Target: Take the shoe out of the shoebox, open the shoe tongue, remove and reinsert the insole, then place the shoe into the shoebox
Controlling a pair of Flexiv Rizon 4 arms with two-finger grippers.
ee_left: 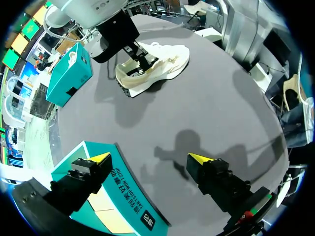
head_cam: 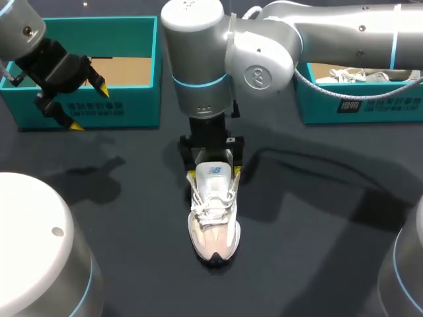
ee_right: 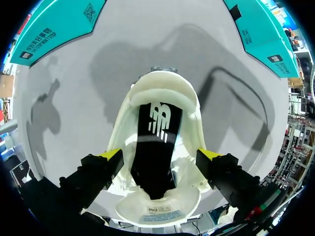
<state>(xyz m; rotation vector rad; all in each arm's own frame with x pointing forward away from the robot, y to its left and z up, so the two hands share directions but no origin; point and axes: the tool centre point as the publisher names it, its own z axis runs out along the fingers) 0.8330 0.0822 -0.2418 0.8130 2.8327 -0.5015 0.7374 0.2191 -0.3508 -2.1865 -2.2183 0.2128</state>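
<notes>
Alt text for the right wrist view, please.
The right end effector sits over the opening of a white shoe, looking down onto its black insole. The shoe stands on a grey table, with two teal shoeboxes beyond it, one each side.

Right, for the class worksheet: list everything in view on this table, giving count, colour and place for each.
shoe: 1, cream-white with a pinkish toe, middle of the table, toe toward the robot
insole: 1, black with a white mark, lying inside that shoe
left shoebox: 1, teal, far left of the table, brown floor showing, no shoe seen inside
right shoebox: 1, teal, far right of the table
second shoe: 1, pale with white laces, inside the right shoebox
table: 1, dark, under everything
left gripper: 1, black with yellow tips, open, above the left shoebox's front wall
right gripper: 1, black with yellow tips, straddling the shoe's heel end
</notes>
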